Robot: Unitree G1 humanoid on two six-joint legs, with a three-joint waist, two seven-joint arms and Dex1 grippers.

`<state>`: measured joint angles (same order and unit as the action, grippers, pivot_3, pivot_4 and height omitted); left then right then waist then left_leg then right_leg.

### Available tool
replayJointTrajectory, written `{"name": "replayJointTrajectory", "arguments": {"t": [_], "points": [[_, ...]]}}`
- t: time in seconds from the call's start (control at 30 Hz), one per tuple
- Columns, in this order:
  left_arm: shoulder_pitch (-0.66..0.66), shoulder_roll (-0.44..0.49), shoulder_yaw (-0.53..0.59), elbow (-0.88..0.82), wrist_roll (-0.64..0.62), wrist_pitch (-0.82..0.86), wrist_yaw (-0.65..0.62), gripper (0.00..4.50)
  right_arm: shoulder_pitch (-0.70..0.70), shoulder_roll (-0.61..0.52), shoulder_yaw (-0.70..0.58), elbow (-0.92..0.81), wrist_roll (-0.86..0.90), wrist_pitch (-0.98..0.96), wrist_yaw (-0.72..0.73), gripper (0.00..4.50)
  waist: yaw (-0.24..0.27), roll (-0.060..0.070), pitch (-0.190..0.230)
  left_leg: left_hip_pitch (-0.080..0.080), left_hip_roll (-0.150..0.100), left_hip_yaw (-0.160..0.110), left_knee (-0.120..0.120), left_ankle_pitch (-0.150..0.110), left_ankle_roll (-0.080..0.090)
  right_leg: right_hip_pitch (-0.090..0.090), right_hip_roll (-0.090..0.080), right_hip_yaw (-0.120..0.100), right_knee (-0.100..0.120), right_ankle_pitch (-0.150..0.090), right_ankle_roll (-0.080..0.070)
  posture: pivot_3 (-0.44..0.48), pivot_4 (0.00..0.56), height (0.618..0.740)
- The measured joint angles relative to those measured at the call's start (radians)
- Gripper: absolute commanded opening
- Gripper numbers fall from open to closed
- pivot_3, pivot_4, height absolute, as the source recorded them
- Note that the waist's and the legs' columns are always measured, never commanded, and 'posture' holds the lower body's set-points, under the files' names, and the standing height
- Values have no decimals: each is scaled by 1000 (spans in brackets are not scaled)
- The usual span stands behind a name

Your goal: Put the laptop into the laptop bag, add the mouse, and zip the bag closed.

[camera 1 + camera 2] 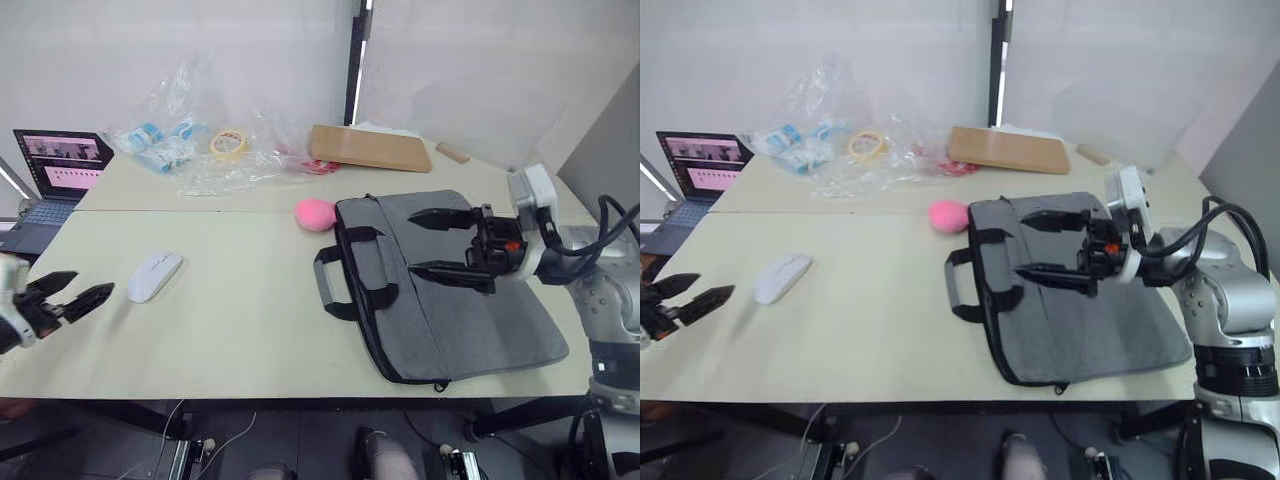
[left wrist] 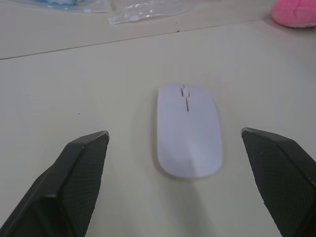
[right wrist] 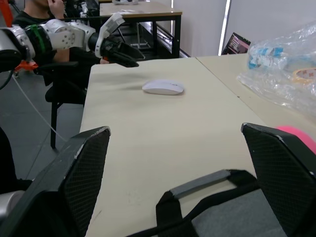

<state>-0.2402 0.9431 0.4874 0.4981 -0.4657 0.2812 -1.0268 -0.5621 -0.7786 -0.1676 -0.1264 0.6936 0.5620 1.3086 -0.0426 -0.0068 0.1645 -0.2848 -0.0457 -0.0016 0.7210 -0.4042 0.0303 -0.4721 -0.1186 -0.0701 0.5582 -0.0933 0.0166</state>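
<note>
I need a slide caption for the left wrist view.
Open left gripper lined up behind the white mouse on the table.

Right tool (image 3: 180,177) open above laptop bag (image 3: 237,222); mouse (image 3: 163,87) beyond; left tool (image 3: 129,54) far.

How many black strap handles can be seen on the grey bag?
2. Both are on the laptop bag at its side toward the mouse: one handle reaches onto the table, the other lies on the bag's top.

Pink ball (image 1: 315,213), tape roll (image 1: 229,143), dark laptop (image 1: 52,182)
</note>
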Motion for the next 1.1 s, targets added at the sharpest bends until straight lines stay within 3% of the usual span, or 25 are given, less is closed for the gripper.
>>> {"name": "replayJointTrajectory", "arguments": {"t": [0.27,0.57,0.77,1.1], "points": [[-190,-48,-155,169,108,-56,13,4500,112,-24,-35,-118,48,-5,-1,4476,0,-1,-1,0,0,1,2,0,0,1,0,1,2,0,-1,0,150,740],[-268,-73,-232,371,199,-145,31,4500,216,-37,-79,-208,77,-37,-3,4476,7,-3,-1,-1,1,1,7,-1,2,2,0,2,3,1,-1,0,150,740],[-292,-89,-234,409,203,-170,18,2782,218,-37,-79,-209,77,-45,-15,4500,16,-3,-2,-1,0,1,7,-1,2,2,0,2,3,1,-1,0,150,740],[-270,-89,-219,362,185,-172,-13,2781,212,-52,-58,-210,74,-13,-91,4500,27,-3,-2,-1,1,1,7,-1,3,1,0,2,3,1,-1,0,150,740]]}}
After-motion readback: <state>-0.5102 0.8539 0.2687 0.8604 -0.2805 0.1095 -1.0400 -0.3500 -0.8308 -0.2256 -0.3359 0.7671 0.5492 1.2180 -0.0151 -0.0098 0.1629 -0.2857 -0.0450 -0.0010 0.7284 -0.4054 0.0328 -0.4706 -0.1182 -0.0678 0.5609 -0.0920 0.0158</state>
